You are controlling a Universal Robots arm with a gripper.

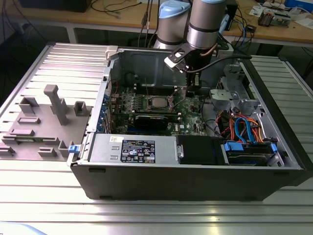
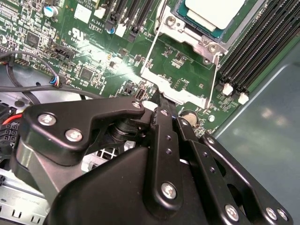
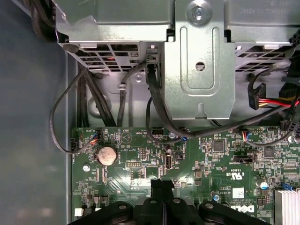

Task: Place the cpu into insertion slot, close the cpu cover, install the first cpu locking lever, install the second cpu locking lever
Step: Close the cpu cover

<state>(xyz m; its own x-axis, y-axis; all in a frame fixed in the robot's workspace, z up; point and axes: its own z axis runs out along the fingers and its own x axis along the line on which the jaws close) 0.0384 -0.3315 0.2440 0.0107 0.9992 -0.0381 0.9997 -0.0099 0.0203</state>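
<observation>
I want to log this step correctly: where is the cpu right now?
In the exterior view the cpu sits in the insertion slot on the green board, just above the black card, with the gripper to the exterior view's right.

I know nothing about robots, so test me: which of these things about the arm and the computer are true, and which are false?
1. The gripper hangs inside the open computer case. True.
2. The cpu lies outside the case. False: it sits on the green circuit board inside.
3. The gripper's fingers are spread wide. False: they are pressed together.
4. A round coin battery sits on the circuit board. True.
</observation>
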